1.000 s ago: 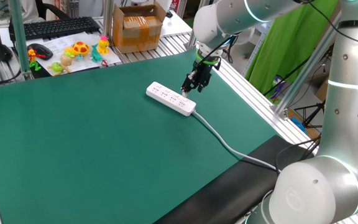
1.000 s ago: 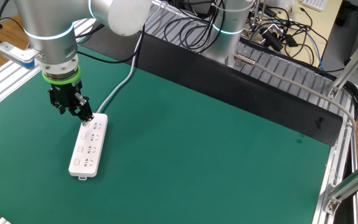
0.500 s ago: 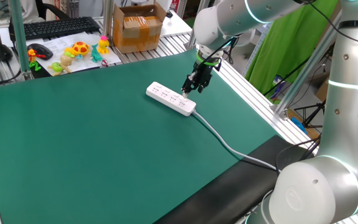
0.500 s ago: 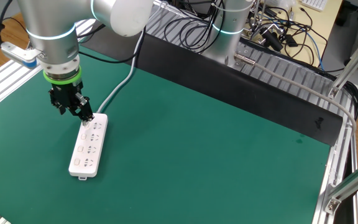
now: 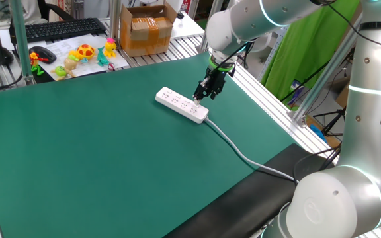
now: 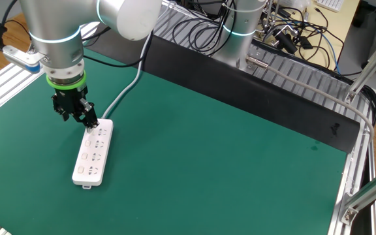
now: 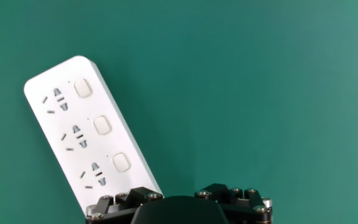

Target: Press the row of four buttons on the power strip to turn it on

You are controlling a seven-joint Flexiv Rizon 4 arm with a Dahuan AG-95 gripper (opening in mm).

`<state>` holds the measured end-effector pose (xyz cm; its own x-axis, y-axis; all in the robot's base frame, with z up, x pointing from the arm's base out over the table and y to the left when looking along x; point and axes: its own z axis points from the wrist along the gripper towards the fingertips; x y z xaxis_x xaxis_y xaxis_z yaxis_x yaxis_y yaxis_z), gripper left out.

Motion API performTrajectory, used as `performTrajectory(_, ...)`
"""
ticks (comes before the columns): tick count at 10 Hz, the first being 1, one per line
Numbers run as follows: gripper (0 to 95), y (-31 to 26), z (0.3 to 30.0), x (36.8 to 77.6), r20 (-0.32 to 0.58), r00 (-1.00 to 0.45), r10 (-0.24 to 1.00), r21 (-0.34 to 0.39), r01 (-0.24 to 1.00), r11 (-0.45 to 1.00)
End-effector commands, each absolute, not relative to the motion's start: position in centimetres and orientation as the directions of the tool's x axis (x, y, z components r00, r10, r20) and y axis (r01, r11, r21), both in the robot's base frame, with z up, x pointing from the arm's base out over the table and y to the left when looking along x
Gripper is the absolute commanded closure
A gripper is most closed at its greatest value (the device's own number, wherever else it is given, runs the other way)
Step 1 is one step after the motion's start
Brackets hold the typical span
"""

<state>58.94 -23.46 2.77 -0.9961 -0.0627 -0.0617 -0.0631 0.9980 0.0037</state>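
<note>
The white power strip (image 5: 179, 104) (image 6: 94, 150) lies flat on the green mat, with its cable (image 5: 243, 156) running off toward the arm's base. My gripper (image 5: 203, 97) (image 6: 89, 121) points down at the strip's cable end and holds nothing. In the hand view three buttons of the row (image 7: 102, 126) show along the strip (image 7: 61, 127) beside the socket marks. The button nearest me is hidden under the gripper body (image 7: 179, 208). The two finger mounts stand apart, so the gripper is open. The fingertips themselves are out of sight there.
Toys (image 5: 78, 55), a mouse (image 5: 42, 54), a keyboard (image 5: 58, 28) and a cardboard box (image 5: 147, 30) sit beyond the mat's far edge. Aluminium rails (image 5: 270, 99) border the mat. Loose cables (image 6: 286, 32) lie behind the black strip at the arm's base.
The arm's wrist has shifted very slightly. The gripper stays over the same end of the strip, and the strip has not moved.
</note>
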Motion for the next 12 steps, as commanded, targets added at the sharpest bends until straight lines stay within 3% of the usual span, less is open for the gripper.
performTrajectory(1,19.0,-23.51,2.68,58.97,-0.066,-0.996,-0.066,0.003,-0.066,0.998)
performTrajectory(12,19.0,-23.68,2.23,58.91,-0.083,-0.994,-0.076,-0.004,-0.076,0.997)
